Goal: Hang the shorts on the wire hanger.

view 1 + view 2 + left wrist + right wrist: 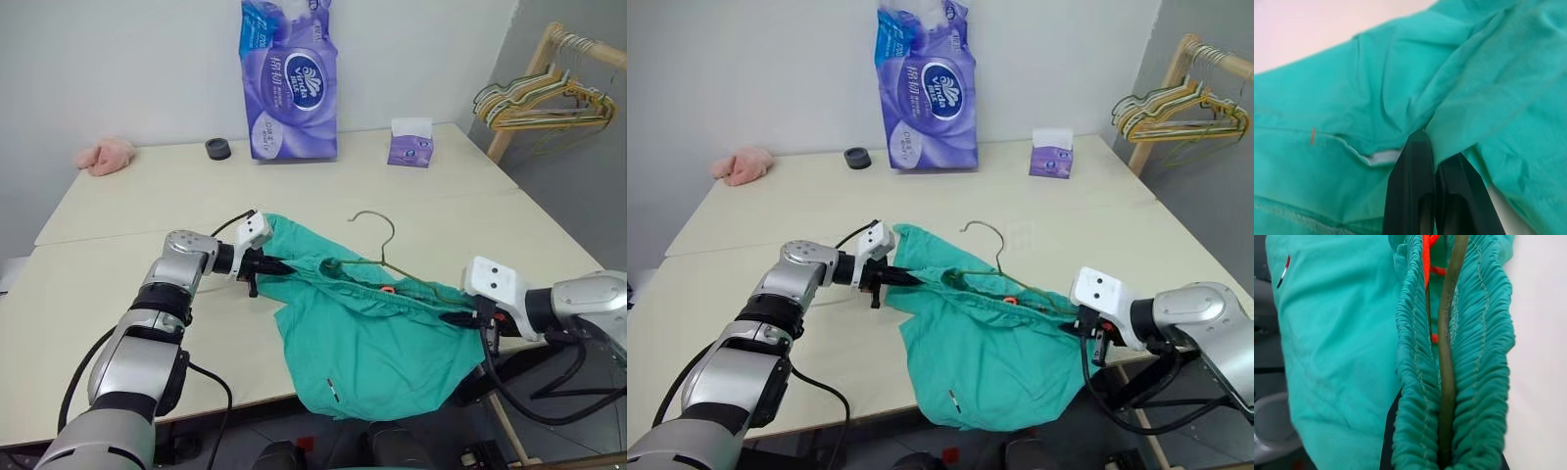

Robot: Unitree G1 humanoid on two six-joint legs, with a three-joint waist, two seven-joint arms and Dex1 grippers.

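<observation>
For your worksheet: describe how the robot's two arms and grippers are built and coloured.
Both arms are silver-grey metal segments joined by black collars, with black cables looping alongside. Each wrist carries a white boxy camera housing. The left gripper and right gripper each have two slim black fingers, tapering towards the tip.

teal shorts [377, 338] stretched between two grippers over a table [118, 264] edge, left gripper [277, 266] and right gripper [462, 318] clamped on the cloth, hanger [377, 240] hook poking above the waistband.
</observation>
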